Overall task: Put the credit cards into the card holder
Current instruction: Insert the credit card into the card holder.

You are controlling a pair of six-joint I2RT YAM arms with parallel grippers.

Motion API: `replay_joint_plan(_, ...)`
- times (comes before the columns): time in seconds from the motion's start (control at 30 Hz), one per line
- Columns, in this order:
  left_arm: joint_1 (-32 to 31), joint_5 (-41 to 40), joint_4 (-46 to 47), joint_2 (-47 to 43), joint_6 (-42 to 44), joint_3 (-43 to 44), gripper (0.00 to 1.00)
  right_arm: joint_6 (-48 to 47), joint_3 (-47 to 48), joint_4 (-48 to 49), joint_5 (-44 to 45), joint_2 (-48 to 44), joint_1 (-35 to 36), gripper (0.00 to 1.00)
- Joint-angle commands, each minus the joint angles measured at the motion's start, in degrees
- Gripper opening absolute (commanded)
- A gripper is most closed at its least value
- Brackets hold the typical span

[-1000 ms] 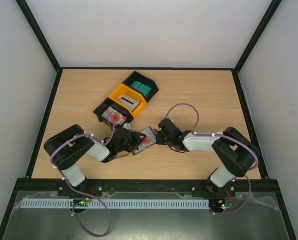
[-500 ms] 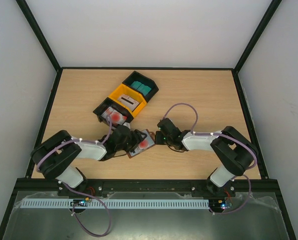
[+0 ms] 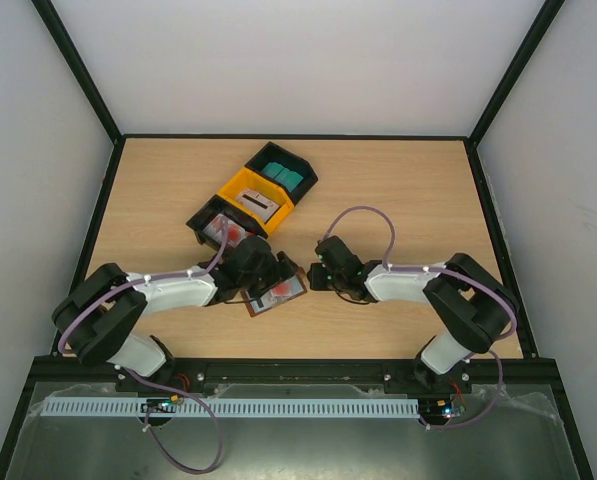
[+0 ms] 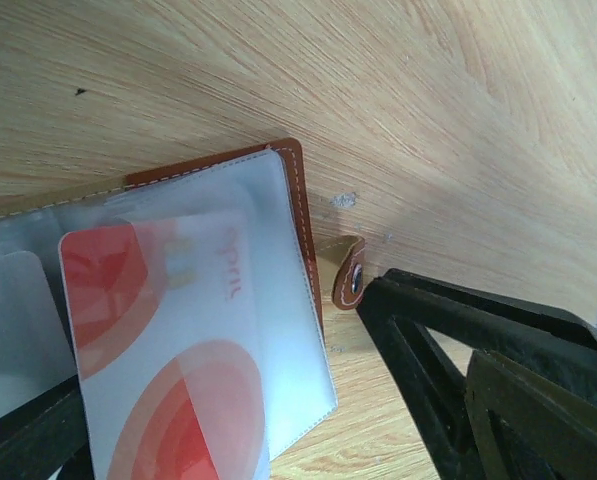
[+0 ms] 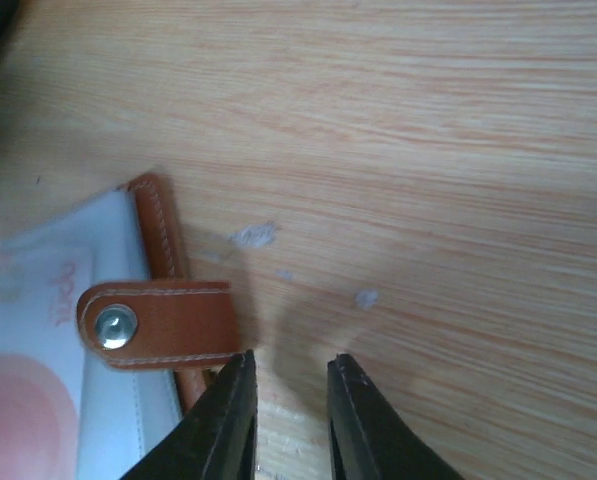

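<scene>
The brown card holder lies open and flat on the table between the two arms. A white credit card with red circles sits under its clear sleeve. My left gripper is over the holder, its jaws spread wide on either side, and the right finger stands apart from the leather edge. My right gripper is just right of the holder with a narrow gap and only bare wood between its fingers. Its left fingertip is beside the snap strap. More credit cards lie in the bins.
Three bins stand in a diagonal row behind the holder: a black one with teal cards, a yellow one with a grey card, and a black one with white-red cards. Black frame rails edge the wooden table.
The left jaws have spread wide and let go of the card holder. It has dropped from a tilted pose to flat and slid slightly toward the left arm. The right jaws shut, then parted a little.
</scene>
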Motion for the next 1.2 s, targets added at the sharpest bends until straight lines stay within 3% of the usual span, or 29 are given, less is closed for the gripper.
replay_joint_plan(0.0,0.56,1.47,-8.48,1.00,5.68,2.45,0.91,-2.37,-2.22,-0.87,-3.11,-2.93,0.36,0.25)
replay_joint_plan(0.1,1.00,0.71,-9.65,-0.49,5.90,1.50,0.90,-4.08,-2.90,0.86,-5.33,-4.65,0.43,0.35)
replay_joint_plan(0.33,1.74,3.88,-6.78,-1.72,4.00,-1.65,0.91,-7.27,-0.88,1.52,-5.65,-2.85,2.01,0.47)
replay_joint_plan(0.6,2.78,3.13,-3.37,-7.33,-1.85,-4.79,0.90,-8.66,3.79,0.33,1.36,2.12,4.33,0.49)
replay_joint_plan(0.8,3.39,3.31,-2.41,-6.78,-1.97,-4.93,0.84,-10.87,5.78,2.29,2.29,6.17,5.44,0.49)
replay_joint_plan(1.0,3.49,2.58,-2.91,-5.51,-1.54,-5.03,0.82,-11.34,3.96,5.77,-0.13,5.30,5.67,0.62)
replay_joint_plan(1.17,3.49,1.22,-2.90,-5.18,-1.35,-5.99,0.80,-10.95,4.59,5.67,0.43,6.50,5.76,0.61)
